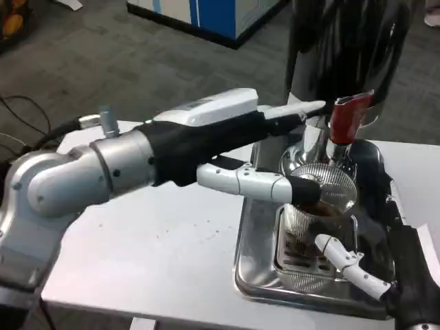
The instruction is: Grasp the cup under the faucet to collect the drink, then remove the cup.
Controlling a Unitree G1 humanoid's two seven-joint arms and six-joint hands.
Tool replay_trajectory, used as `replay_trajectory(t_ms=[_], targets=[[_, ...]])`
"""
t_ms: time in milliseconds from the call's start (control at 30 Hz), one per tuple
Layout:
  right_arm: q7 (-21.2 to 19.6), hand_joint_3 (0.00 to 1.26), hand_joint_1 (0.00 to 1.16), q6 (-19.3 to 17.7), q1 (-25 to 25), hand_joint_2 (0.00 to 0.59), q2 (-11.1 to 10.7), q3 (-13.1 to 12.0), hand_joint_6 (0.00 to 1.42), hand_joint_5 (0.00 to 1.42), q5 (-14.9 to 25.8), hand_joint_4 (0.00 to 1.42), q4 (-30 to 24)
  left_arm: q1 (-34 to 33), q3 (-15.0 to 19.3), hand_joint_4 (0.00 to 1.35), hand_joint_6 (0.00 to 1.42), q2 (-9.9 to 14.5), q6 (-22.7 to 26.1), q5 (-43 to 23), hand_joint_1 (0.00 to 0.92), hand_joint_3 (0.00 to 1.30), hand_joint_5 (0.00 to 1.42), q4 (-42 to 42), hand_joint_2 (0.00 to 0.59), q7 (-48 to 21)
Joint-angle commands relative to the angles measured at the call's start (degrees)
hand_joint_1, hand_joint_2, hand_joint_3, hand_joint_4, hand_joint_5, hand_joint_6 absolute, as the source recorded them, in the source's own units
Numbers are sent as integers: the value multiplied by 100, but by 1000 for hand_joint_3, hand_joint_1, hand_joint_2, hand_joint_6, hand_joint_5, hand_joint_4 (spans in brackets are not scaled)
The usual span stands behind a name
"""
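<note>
The clear ribbed cup [320, 199] stands upright, mouth up, on the steel drip tray [256, 271] under the red-handled faucet [346, 117], with the right hand [371, 265] open beside it, while the left hand [234, 144] reaches open-fingered toward the faucet.

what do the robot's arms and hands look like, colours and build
The left arm has a rounded, glossy silver forearm with a small silver stub on top and a black cable trailing behind it. The left hand has a black wrist and palm, a flat white back plate, and white finger segments with black tips. The right hand, at the lower right, shows white jointed fingers on a black body.
</note>
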Motion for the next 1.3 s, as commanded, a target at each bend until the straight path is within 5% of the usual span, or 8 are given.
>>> replay_trajectory(t_ms=[33, 433, 933, 1300], targets=[[30, 0, 647, -10, 79, 224, -29, -18, 0, 111, 42, 0, -170, 140, 187, 0, 1, 105, 52, -98, 0, 41, 50, -280, 22, 69], [70, 0, 643, 26, 116, 226, -41, 3, 0, 111, 107, 0, -256, 637, 541, 0, 7, 296, 371, -329, 0, 41, 50, -1093, 21, 44], [108, 0, 635, 45, 102, 222, -57, 15, 0, 111, 137, 0, -393, 2900, 1710, 0, 29, 453, 381, -675, 0, 56, 67, -2037, 45, 570], [23, 0, 646, 31, -123, 219, 14, 78, 14, 122, 105, 2, -43, 4311, 2179, 0, 37, 489, 325, -656, 0, 66, 83, -2186, 50, 837]])
